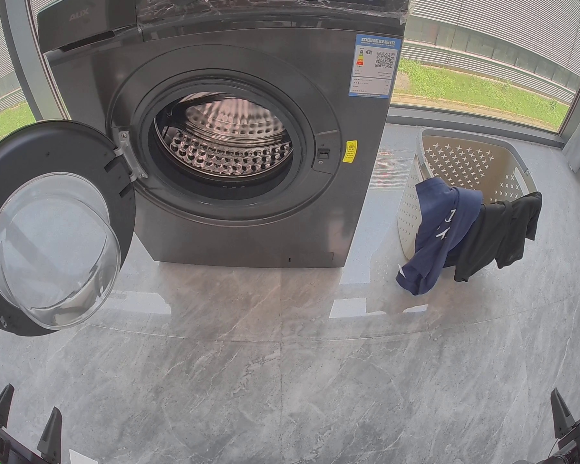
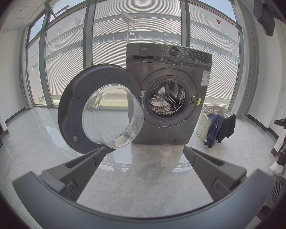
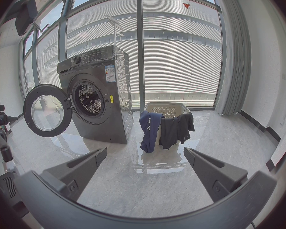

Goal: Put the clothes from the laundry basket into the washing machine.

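Grey marble floor [image 1: 290, 368], glazed wall behind. Washing machine [image 1: 341, 182] faces robot, drum [image 1: 222, 136] exposed. Door [image 1: 45, 227] swung wide to left, glass bowl outward.

Laundry basket [image 1: 470, 156] stands just right of machine. Blue garment [image 1: 438, 233] and black garment [image 1: 496, 233] draped side by side over near rim, long axes hanging down outer wall. Blue hem possibly reaches floor, hard to tell.

Head view looks into basket; right wrist view adds machine's side panel.

Left gripper [image 1: 31, 401] and right gripper [image 1: 572, 381] low, well apart from clothes, fingers spread, holding nothing.
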